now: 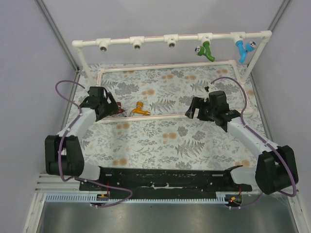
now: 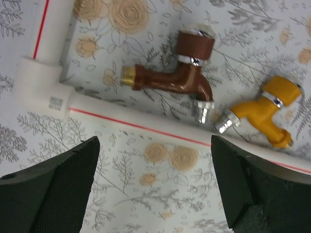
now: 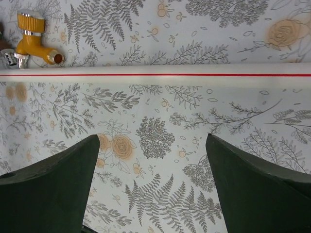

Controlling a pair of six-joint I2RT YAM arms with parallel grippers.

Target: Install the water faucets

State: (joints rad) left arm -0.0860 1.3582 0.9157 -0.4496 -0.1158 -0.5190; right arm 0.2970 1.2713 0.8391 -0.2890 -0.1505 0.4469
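Observation:
Two water faucets lie on the flowered mat just beyond the low white pipe (image 2: 146,127). The dark reddish-brown one (image 2: 175,77) lies on its side; the orange-yellow one (image 2: 265,111) sits to its right, their silvery ends almost touching. From above, the orange-yellow faucet (image 1: 141,109) lies right of the brown faucet (image 1: 119,112). My left gripper (image 2: 154,143) is open just short of the brown faucet, nothing between its fingers. My right gripper (image 3: 153,138) is open over bare mat, with the orange-yellow faucet (image 3: 31,41) far off to its left. From above: left gripper (image 1: 112,108), right gripper (image 1: 192,110).
A white pipe frame stands at the back; its top rail (image 1: 155,39) carries three bare sockets (image 1: 137,44), a green tap (image 1: 208,51) and a light blue tap (image 1: 243,50). A low pipe (image 1: 160,116) crosses the mat between the arms, ending in an elbow (image 2: 43,87).

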